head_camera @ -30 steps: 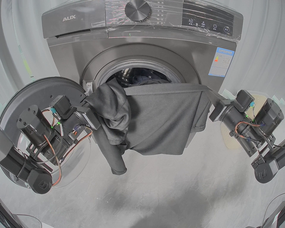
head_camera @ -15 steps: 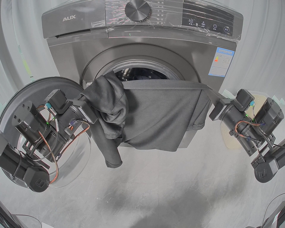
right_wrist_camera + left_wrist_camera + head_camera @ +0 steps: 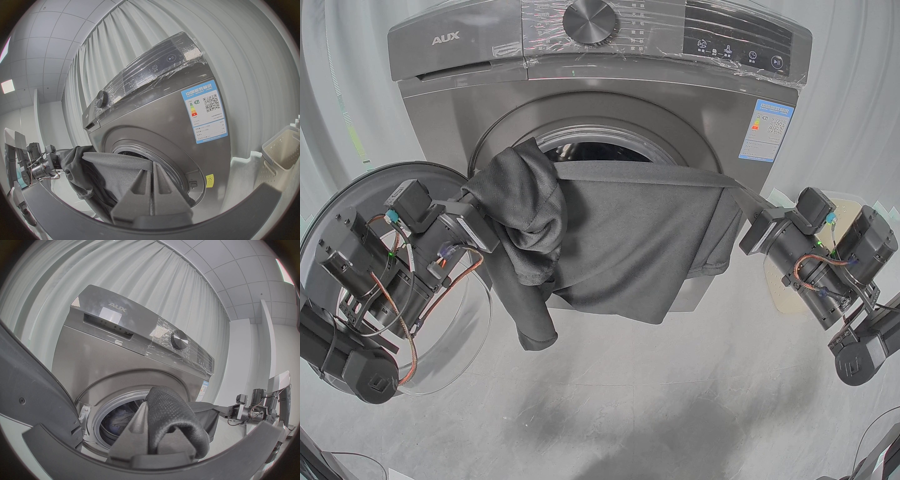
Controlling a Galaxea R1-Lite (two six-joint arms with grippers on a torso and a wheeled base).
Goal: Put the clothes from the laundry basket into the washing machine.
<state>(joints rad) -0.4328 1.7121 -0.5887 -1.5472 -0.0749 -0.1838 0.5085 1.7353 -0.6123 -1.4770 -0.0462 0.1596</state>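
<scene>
The garment, pinched taut mid-frame by your left end effector and right end effector, wants both raised evenly into the drum.

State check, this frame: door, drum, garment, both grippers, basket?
washing machine door, open, swung to the robot's left.
drum, holds clothes.
dark garment, stretched across the opening, hanging outside.
left gripper, shut on dark garment.
right gripper, shut on dark garment.
laundry basket, upright, contents hidden.
</scene>
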